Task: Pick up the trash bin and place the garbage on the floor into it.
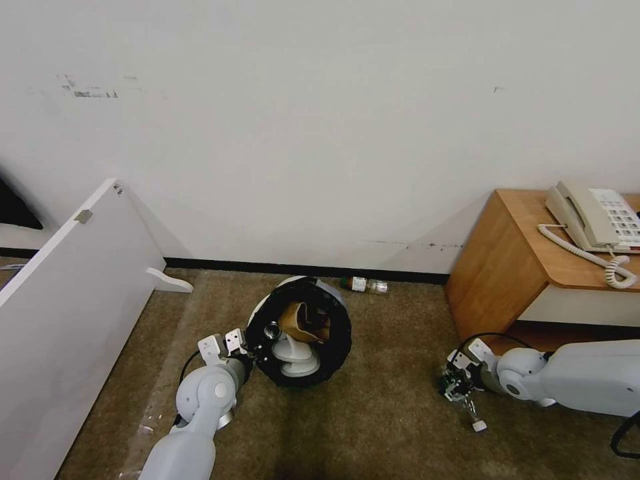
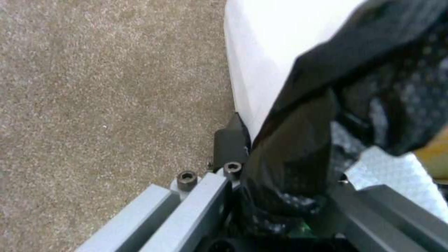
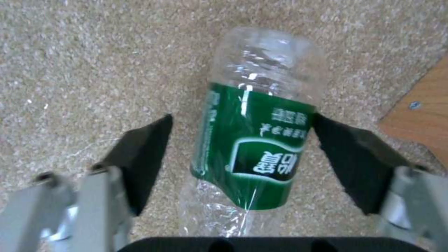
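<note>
From the head view, the left gripper (image 1: 248,352) pinches the rim of the tilted bin (image 1: 301,331) above the carpet (image 1: 387,413); another bottle (image 1: 364,285) lies by the wall. The left wrist view shows fingers (image 2: 231,141) clamped on the bag (image 2: 299,147). In the right wrist view, the right gripper (image 3: 243,147) has its fingers spread around a green-labelled bottle (image 3: 254,140).

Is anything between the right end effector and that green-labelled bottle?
Nothing visible. The right end effector is open, its black pads on either side of the crushed clear plastic bottle with the green label, which lies on the beige carpet. One pad looks to touch the label; the other stands apart.
</note>
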